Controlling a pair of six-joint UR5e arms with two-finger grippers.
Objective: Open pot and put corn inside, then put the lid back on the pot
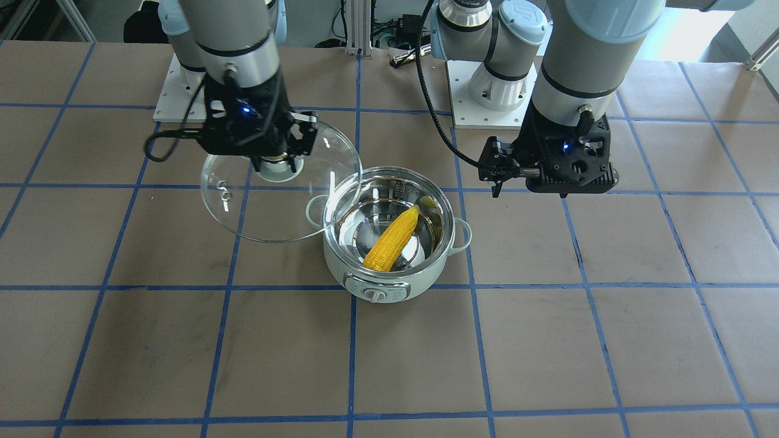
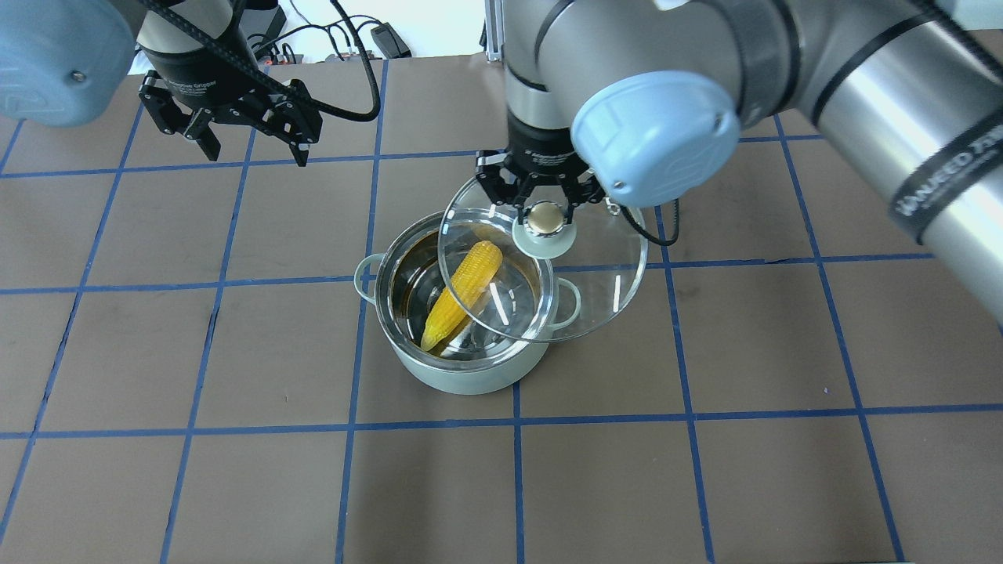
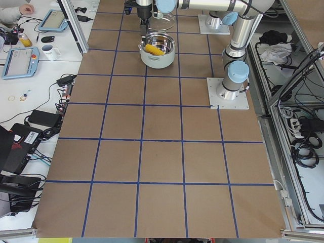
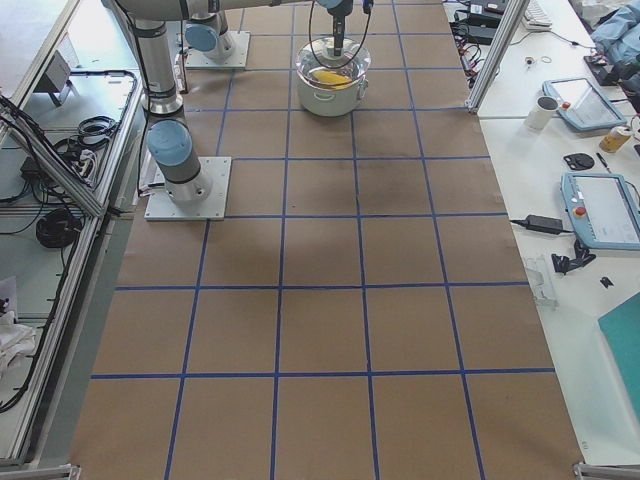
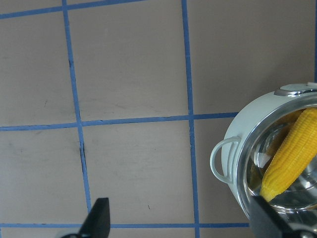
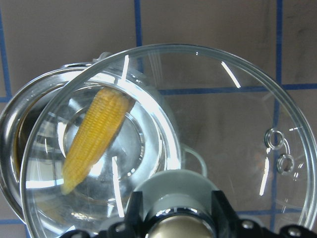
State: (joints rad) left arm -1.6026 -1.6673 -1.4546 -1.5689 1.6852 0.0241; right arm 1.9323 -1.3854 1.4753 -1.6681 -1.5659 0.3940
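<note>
The mint-green pot (image 1: 389,267) stands open mid-table, also in the overhead view (image 2: 462,376). The yellow corn (image 1: 392,240) leans inside it, tip up against the steel wall, and shows from overhead (image 2: 464,291) and in the left wrist view (image 5: 290,156). My right gripper (image 2: 546,213) is shut on the knob of the glass lid (image 2: 603,290). It holds the lid tilted in the air beside the pot, with its edge over the rim (image 1: 268,207). My left gripper (image 2: 247,145) is open and empty, raised off to the pot's side (image 1: 496,179).
The table is brown paper with a blue tape grid (image 2: 353,427). The arms' white base plates (image 1: 487,103) sit at the robot's edge. Side benches carry tablets, a mug (image 3: 49,50) and cables.
</note>
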